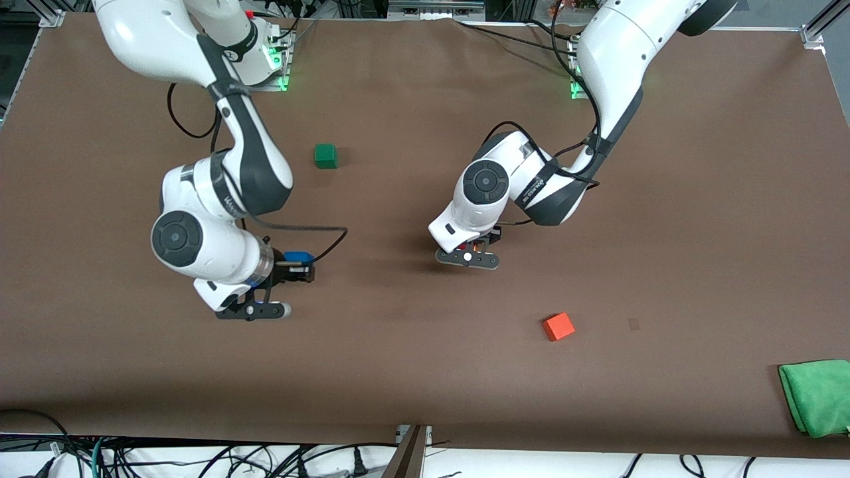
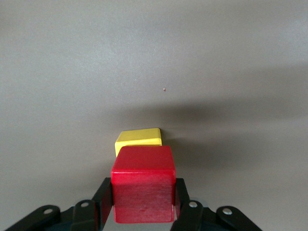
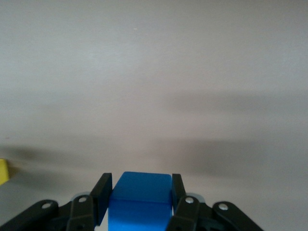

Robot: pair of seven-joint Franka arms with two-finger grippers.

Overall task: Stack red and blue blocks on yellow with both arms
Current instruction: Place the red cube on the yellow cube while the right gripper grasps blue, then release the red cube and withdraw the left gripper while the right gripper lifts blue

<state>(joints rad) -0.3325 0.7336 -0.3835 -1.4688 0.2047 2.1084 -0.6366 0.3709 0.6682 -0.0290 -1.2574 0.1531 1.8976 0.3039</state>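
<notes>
My left gripper (image 1: 473,252) is shut on the red block (image 2: 143,185). It holds the block just above the yellow cube (image 2: 138,138), which shows partly past the red block's edge. In the front view the left hand hides the yellow cube and only a sliver of red (image 1: 473,248) shows. My right gripper (image 1: 299,264) is shut on the blue block (image 1: 299,255), high over the table toward the right arm's end. In the right wrist view the blue block (image 3: 140,199) sits between the fingers, and a sliver of yellow (image 3: 4,171) shows at the frame's edge.
A dark green cube (image 1: 325,156) lies near the robots' bases. An orange cube (image 1: 558,326) lies nearer the front camera than the left gripper. A green cloth (image 1: 817,396) lies at the table's corner toward the left arm's end.
</notes>
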